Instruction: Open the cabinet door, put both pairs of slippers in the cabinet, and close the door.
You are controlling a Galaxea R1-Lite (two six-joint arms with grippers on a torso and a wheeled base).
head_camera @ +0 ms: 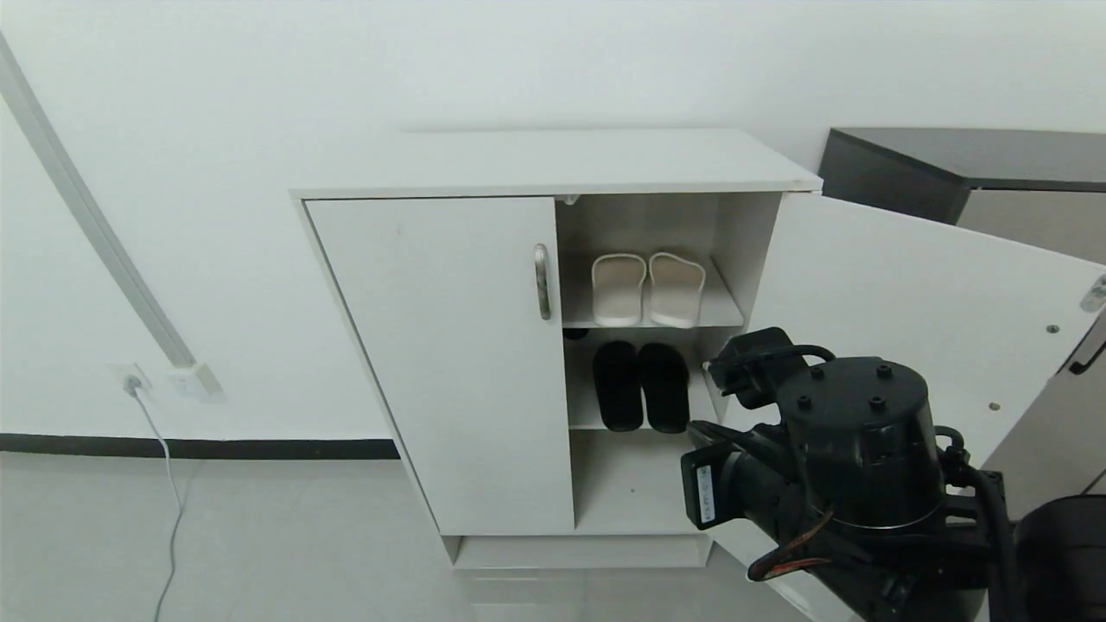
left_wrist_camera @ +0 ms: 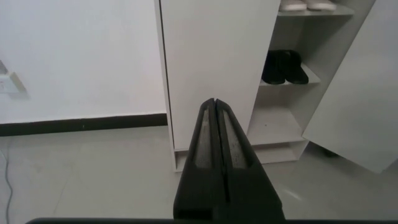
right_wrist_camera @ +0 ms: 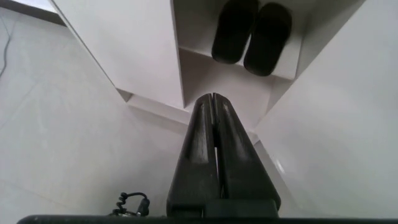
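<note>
The white cabinet (head_camera: 553, 164) has its left door (head_camera: 449, 345) closed and its right door (head_camera: 907, 302) swung wide open to the right. A pair of white slippers (head_camera: 648, 289) lies on the upper shelf. A pair of black slippers (head_camera: 641, 384) lies on the shelf below, toes inward. My right arm (head_camera: 829, 449) hangs low in front of the open door's inner face. My right gripper (right_wrist_camera: 213, 99) is shut with nothing in it and points at the bottom compartment under the black slippers (right_wrist_camera: 252, 34). My left gripper (left_wrist_camera: 214, 106) is shut and bare, held back from the closed door (left_wrist_camera: 214, 56).
A metal handle (head_camera: 542, 281) runs down the closed door's inner edge. A dark piece of furniture (head_camera: 968, 173) stands right behind the open door. A wall socket (head_camera: 130, 380) with a hanging cable (head_camera: 173, 501) is at the left, above open floor (head_camera: 259, 536).
</note>
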